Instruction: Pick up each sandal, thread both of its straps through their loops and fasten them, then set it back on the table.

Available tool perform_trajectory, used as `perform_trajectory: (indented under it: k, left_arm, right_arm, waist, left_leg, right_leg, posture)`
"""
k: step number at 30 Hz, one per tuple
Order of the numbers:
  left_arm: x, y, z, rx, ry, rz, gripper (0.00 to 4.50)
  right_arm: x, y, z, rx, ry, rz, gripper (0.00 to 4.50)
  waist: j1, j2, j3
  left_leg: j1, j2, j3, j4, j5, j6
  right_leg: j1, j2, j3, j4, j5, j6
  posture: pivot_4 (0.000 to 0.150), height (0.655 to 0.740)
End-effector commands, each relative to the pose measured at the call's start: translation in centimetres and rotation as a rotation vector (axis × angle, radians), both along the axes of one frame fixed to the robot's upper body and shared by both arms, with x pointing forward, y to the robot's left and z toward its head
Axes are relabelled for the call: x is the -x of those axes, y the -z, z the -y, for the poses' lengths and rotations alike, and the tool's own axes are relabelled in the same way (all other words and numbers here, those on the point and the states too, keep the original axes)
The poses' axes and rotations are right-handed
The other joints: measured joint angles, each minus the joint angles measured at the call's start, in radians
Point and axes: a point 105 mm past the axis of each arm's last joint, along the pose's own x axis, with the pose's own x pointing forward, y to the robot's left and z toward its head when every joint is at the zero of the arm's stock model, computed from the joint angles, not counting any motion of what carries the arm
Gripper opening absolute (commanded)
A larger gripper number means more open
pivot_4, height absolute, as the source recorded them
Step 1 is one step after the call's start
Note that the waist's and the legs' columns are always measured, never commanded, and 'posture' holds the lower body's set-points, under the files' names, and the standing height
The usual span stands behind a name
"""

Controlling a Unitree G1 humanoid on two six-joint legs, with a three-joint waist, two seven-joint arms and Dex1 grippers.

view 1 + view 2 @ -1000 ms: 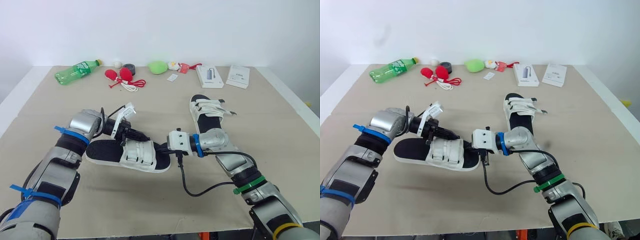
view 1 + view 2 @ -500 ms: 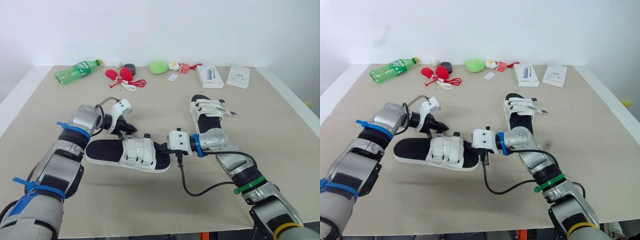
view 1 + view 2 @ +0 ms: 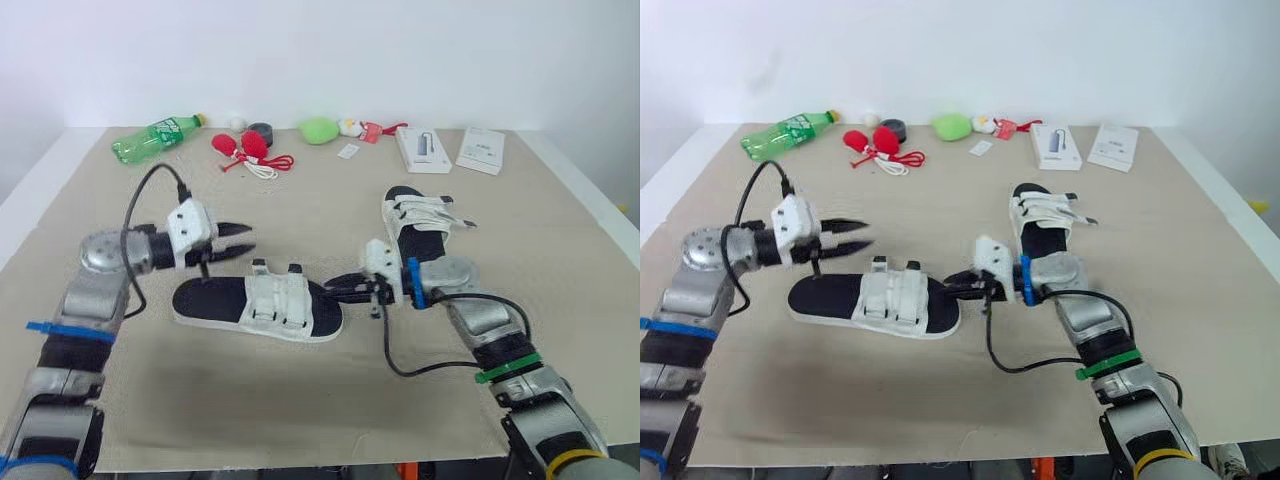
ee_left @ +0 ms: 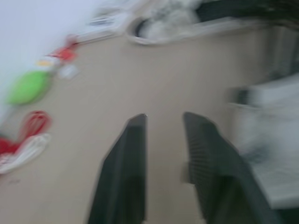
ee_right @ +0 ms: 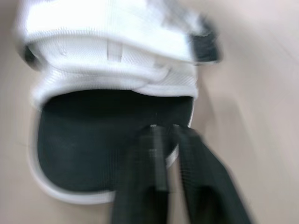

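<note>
Two sandals lie on your worktop, both flat and sole-down. The near sandal lies crosswise in front of you, its two white straps lying side by side across the middle of the black footbed. The far sandal lies lengthwise, well apart from the first and beyond your right wrist, with one strap end jutting off its side. Your left gripper hangs above the worktop just beyond the near sandal's heel half, touching nothing; its two fingers stand slightly apart and hold nothing. Your right gripper sits at the toe of the near sandal; its two fingers are set narrow astride the toe rim, one over the footbed and one at the outer edge. Along the far edge of the worktop you can count one green bottle, two red objects joined to a cord, one roll of dark tape, one green lump and two white boxes.
</note>
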Motion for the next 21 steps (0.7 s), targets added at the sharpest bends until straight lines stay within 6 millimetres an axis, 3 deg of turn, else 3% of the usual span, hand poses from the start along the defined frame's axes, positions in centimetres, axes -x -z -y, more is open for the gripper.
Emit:
perform_trajectory:
  k: [1, 5, 7, 14, 21]
  left_arm:
    - [2.1, -0.3, -0.4, -0.029, 0.063, 0.007, 2.83]
    - [3.6, 0.6, -0.6, -0.08, 0.113, -0.052, 4.23]
    - [3.5, 0.9, -1.0, -0.097, 0.108, -0.068, 4.5]
    - [2.3, 0.9, -1.9, -0.115, 0.072, -0.068, 4.5]
    - [1.9, 2.0, 1.4, -0.078, 0.159, -0.087, 4.5]
  right_arm:
    - [1.1, -4.5, 2.2, -0.174, -0.076, -0.003, 2.33]
    - [1.3, -6.0, 4.8, -0.211, -0.063, -0.009, 3.77]
    - [1.6, -5.9, 5.6, -0.19, -0.065, -0.029, 4.39]
    - [2.5, -4.5, 7.0, -0.132, -0.058, -0.038, 4.39]
    - [2.3, -4.1, 7.3, -0.128, -0.055, -0.026, 4.39]
  waist:
    - [0.002, 0.0, 0.001]
    - [0.001, 0.002, 0.005]
    - [0.001, 0.003, 0.007]
    - [0.0, 0.005, 0.011]
    - [-0.001, 0.005, 0.012]
  left_leg:
    - [0.0, 0.0, 0.0, 0.0, 0.0, 0.0]
    - [0.0, 0.0, -0.002, -0.003, -0.002, 0.001]
    - [0.0, 0.0, -0.002, -0.003, -0.002, 0.002]
    - [0.0, 0.0, -0.002, -0.003, -0.003, 0.003]
    - [0.0, 0.0, -0.002, -0.003, -0.003, 0.003]
  right_leg:
    - [0.0, 0.0, 0.0, 0.0, -0.001, 0.0]
    - [-0.001, 0.001, -0.002, 0.0, -0.004, -0.001]
    - [-0.001, 0.001, -0.001, 0.0, -0.005, -0.001]
    - [-0.001, 0.002, -0.002, 0.0, -0.007, 0.0]
    - [-0.001, 0.002, -0.002, 0.001, -0.005, 0.002]
  posture:
    - [0.15, 0.74]
    - [0.15, 0.74]
    - [0.15, 0.74]
    - [0.15, 0.74]
    - [0.15, 0.74]
